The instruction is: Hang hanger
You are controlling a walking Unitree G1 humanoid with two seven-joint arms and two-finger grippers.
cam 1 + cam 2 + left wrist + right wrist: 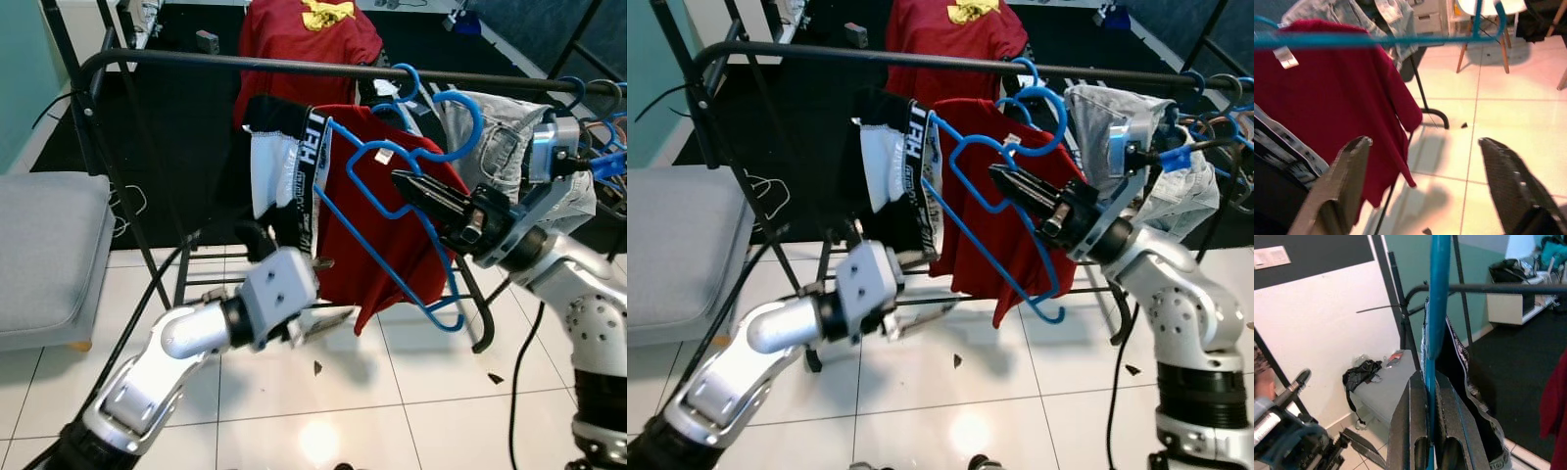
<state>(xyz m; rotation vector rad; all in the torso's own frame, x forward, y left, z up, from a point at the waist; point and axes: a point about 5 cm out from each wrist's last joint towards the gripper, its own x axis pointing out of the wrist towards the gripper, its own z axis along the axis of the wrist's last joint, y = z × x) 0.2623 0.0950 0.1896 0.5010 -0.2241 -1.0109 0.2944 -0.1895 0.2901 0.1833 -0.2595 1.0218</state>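
1. Nearest the camera, the left gripper (318, 279) moves low before the rack, jaws apart and empty, close beside the black-and-white shorts (284, 162) and the hem of the red shirt (377, 230).
2. The right gripper (407, 186) has its jaws clamped on the blue hanger (377, 211), held in the air just below the black rail (294, 67), in front of the red shirt.
3. The hanger's long axis tilts steeply, lower end toward the floor; its hook (460, 122) points up toward the rail, seemingly not yet over it.
4. Risk, by judgement: the hook could snag the neighbouring blue hanger hook (407, 83) or the grey jeans (500, 147), or slip off if released early.
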